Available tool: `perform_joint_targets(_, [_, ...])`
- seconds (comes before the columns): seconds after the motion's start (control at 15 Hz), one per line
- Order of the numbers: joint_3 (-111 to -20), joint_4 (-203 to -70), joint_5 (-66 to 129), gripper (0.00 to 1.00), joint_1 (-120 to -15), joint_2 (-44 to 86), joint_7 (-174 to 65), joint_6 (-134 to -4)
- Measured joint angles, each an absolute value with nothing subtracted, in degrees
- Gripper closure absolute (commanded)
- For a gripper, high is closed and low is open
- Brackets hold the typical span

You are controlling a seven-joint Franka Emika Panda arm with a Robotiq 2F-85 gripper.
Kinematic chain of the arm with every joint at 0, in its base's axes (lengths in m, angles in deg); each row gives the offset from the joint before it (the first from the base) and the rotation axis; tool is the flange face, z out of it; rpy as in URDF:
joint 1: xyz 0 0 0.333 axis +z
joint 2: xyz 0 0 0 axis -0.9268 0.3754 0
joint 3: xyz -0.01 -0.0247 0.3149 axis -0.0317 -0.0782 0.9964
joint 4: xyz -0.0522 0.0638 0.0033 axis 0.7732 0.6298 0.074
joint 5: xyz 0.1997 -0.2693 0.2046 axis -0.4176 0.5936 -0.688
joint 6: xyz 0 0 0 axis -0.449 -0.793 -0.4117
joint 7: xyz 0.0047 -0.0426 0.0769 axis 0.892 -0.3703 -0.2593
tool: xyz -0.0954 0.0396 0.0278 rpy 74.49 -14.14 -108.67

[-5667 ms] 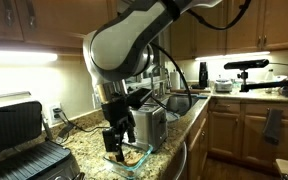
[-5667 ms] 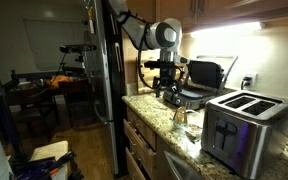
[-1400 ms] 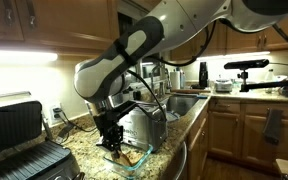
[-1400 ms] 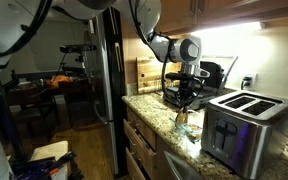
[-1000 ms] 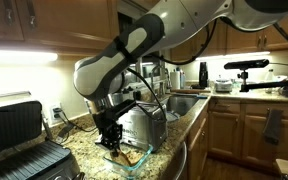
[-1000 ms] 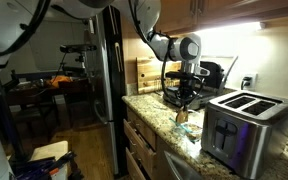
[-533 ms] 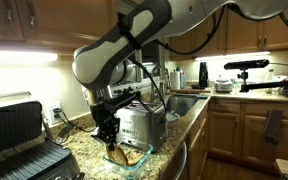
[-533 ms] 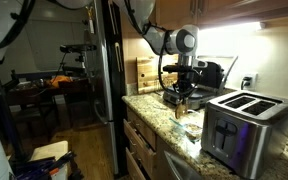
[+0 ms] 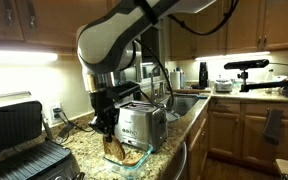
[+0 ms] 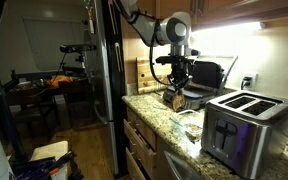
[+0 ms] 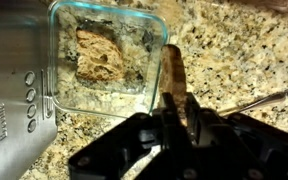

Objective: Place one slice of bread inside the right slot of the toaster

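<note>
My gripper point(image 11: 177, 102) is shut on a tan slice of bread point(image 11: 172, 68), held edge-on between the fingers. It hangs above the granite counter, just beside a square glass dish point(image 11: 59, 100) that holds another slice of bread point(image 11: 104, 55). In both exterior views the gripper point(image 9: 107, 128) point(image 10: 177, 90) is lifted above the dish point(image 9: 134, 160), and the held slice point(image 9: 110, 149) point(image 10: 176, 102) hangs below it. The brushed-steel toaster point(image 9: 142, 124) point(image 10: 246, 125) point(image 11: 9, 95) stands right next to the dish, and its two dark top slots show nothing in them.
A black-and-grey grill press point(image 9: 19, 140) point(image 10: 206, 74) stands at the back of the counter. The sink point(image 9: 187, 100) lies beyond the toaster. A wooden board point(image 10: 147, 72) leans against the wall, next to a dark fridge point(image 10: 104, 70). The counter's edge runs close in front of the dish.
The gripper has risen from the glass dish with one slice of bread shut in it, and the arm has swung upward. The other slice stays in the dish.
</note>
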State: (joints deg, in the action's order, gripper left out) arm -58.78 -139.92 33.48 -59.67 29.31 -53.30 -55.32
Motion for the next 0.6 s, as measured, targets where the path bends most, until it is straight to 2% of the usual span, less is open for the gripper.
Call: perform_joint_targets(0.6, [-59.24, -146.99, 35.72, 0.92, -59.83, 21.34, -54.93, -58.36])
